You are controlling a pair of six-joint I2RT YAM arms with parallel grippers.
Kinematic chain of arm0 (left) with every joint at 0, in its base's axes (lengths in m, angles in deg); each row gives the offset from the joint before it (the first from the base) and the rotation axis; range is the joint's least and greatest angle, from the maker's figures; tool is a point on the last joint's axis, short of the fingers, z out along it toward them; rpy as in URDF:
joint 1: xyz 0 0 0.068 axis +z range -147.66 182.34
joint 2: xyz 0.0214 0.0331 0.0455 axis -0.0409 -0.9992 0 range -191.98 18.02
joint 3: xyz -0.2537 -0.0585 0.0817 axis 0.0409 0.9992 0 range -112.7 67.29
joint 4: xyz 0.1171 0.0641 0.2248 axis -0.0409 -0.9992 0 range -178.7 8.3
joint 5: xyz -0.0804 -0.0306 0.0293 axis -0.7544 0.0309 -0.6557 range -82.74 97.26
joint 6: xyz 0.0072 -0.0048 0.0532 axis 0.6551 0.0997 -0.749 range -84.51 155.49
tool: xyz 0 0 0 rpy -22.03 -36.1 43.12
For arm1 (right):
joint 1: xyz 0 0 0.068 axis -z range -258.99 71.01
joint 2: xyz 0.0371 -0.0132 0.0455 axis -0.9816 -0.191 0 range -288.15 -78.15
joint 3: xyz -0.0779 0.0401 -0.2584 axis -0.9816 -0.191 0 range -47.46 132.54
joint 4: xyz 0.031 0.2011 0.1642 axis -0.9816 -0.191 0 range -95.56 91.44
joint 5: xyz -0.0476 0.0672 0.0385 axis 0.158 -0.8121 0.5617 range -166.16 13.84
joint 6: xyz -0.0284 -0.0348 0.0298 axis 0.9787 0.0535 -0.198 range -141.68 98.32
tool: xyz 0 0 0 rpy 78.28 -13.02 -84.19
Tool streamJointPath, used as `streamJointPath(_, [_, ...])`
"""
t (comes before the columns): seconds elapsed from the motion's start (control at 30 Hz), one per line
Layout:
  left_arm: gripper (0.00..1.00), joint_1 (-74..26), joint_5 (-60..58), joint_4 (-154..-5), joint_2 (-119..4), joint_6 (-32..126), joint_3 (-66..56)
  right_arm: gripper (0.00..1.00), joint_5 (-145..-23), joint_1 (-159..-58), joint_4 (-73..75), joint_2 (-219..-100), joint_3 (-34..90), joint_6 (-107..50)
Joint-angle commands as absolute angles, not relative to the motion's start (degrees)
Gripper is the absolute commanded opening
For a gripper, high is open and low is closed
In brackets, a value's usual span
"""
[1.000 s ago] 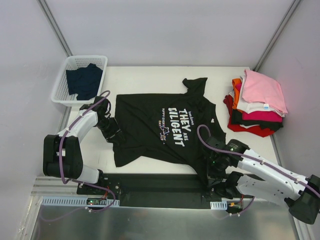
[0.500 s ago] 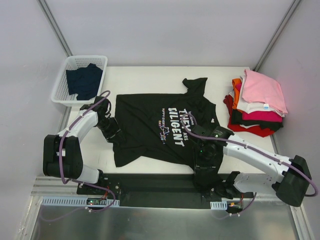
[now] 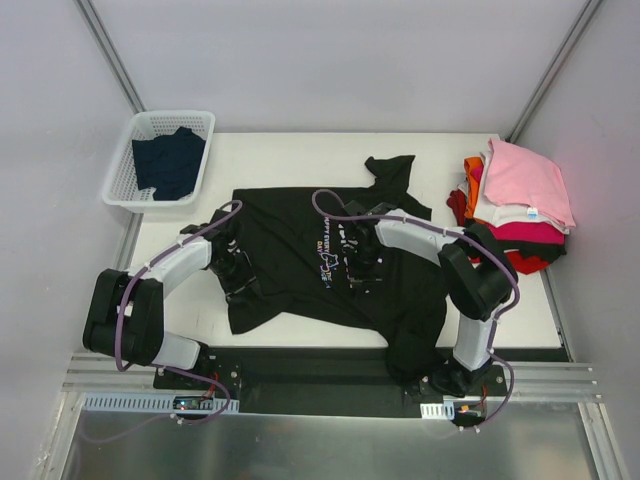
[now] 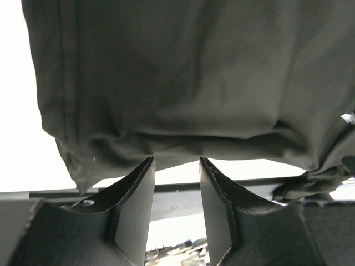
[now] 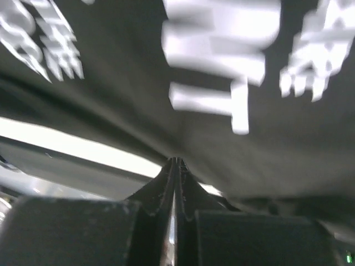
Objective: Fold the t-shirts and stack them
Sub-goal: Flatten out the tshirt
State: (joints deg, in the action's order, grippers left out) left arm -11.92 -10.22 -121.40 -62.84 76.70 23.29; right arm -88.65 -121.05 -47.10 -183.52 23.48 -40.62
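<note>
A black t-shirt [image 3: 285,255] with white lettering lies spread across the middle of the table. My left gripper [image 3: 238,280] sits at its left edge. In the left wrist view that gripper [image 4: 176,162] is open, the black t-shirt [image 4: 194,72] just beyond its tips and nothing between the fingers [image 4: 133,194]. My right gripper [image 3: 352,262] hovers over the chest print, the arm arching back from the right. Seen from the right wrist, the gripper [image 5: 176,162] is shut, tips against the black t-shirt [image 5: 127,111] below the lettering [image 5: 222,50].
A stack of folded t-shirts [image 3: 525,185], pink on top over white, magenta, red and orange, sits at the right edge. A white basket [image 3: 125,170] at the back left holds a dark navy t-shirt [image 3: 170,160]. The shirt's near right corner hangs over the table's front edge.
My right arm has swung from the shirt's near right corner up and left to the chest lettering. The left gripper has shifted slightly right onto the shirt's edge.
</note>
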Motion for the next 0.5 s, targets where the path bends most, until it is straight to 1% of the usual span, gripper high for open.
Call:
streamJointPath(0.0, [0.38,-12.2,-8.6,-119.7,-61.3,78.2,23.5,0.01,-92.9,-119.3,-46.6,-185.4,28.9,-35.6])
streamJointPath(0.27, [0.38,-12.9,-7.5,-119.3,-60.0,78.9,26.1,0.01,-93.8,-118.7,-47.1,-187.7,28.9,-34.1])
streamJointPath(0.47, [0.35,-13.7,-7.3,-116.9,-58.9,81.4,30.2,0.01,-95.5,-117.2,-46.0,-191.2,31.6,-32.8])
